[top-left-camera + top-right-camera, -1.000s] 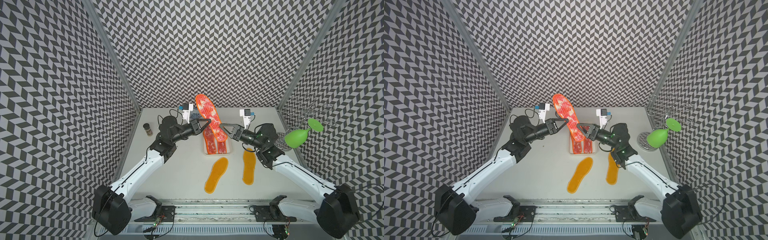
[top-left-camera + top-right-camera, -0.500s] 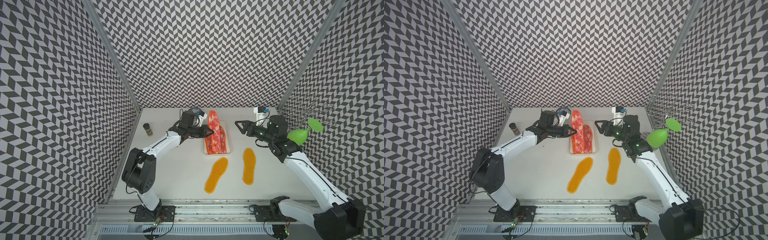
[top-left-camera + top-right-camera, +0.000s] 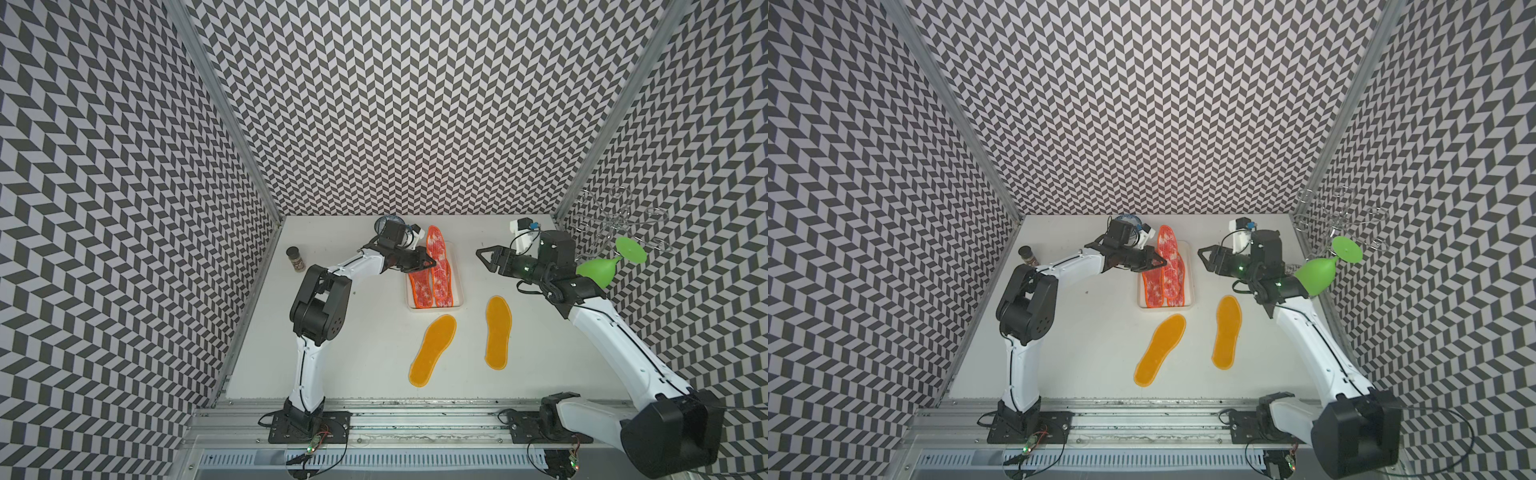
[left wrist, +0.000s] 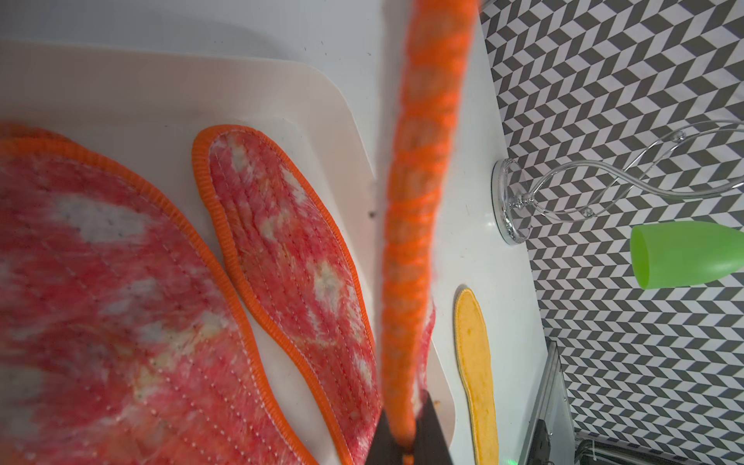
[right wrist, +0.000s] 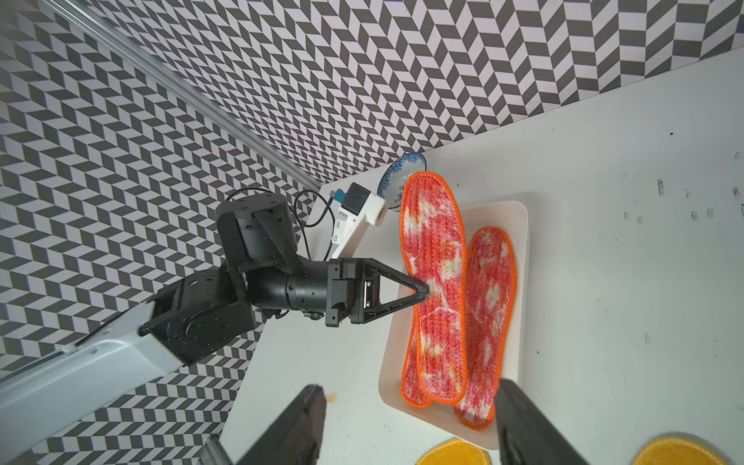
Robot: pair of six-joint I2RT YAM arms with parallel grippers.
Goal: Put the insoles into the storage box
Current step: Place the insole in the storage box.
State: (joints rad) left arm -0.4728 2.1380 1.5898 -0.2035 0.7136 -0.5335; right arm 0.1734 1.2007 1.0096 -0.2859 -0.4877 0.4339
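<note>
We are holding a mottled insole (image 3: 435, 245) tilted over the storage box (image 3: 458, 286), centre frame, with the left fingers (image 3: 428, 262) clamped on it and the right fingers (image 5: 519, 426) spread and empty. Its toe is overhanging the box's upper rim, so we are risking it slipping out on release.

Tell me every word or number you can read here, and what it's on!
None readable: no words, numbers or signs show anywhere.
Small jar: any label is too small to read.
Red-and-white insoles: only mottled colour and stitching, no print.
Blue-and-white bowl: painted pattern, no letters.
</note>
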